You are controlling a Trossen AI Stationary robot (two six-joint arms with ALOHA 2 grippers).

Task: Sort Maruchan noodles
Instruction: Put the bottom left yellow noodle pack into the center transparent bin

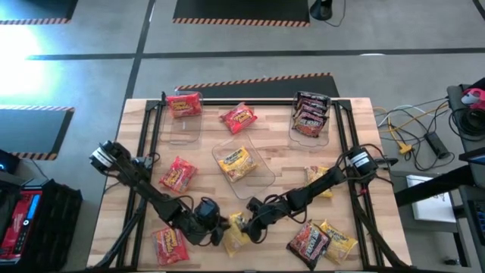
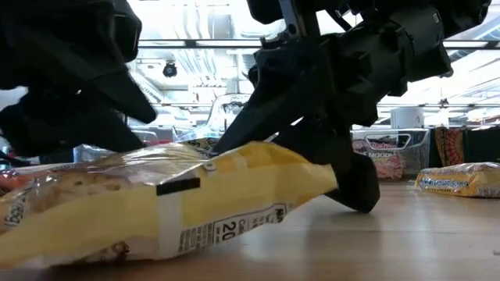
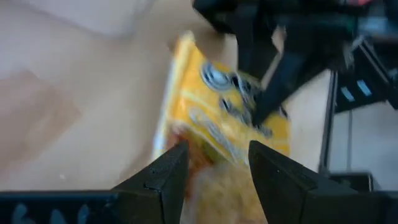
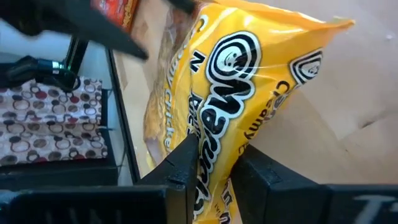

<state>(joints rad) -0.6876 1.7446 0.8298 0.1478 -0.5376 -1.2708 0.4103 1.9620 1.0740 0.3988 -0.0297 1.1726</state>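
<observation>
A: Item: yellow noodle packet (image 1: pixel 236 230), lying at the table's (image 1: pixel 364 163) six o'clock edge.
B: Right gripper (image 1: pixel 248 224)?
A: Fingers pinched onto that packet's end, from its three o'clock side.
B: Left gripper (image 1: pixel 222 224)?
A: At the packet's nine o'clock; fingers (image 3: pixel 166 180) parted around its other end, grip unconfirmed.

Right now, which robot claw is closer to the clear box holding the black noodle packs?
Right. The right gripper is diagonally below that bin; the left gripper sits beside it, slightly farther.
</observation>
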